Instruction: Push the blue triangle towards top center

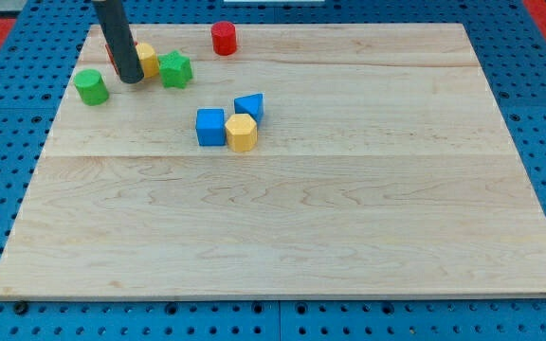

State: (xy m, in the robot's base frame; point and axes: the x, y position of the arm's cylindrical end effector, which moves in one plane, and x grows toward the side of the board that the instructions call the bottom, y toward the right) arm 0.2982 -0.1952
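Blue triangle (249,105) sits right-below my tip (130,79), w/ green star (174,68) between. Top center lies up-right of triangle, so tip must get below-left first. No pincer on rig, rod only.

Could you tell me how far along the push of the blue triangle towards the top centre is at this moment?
Nothing looks done yet: the blue triangle sits left of centre, touching the yellow block beside the blue cube. In hand: my tip is far off at the view's upper left, between the green cylinder and green star. Left: reaching the triangle and pushing it up.
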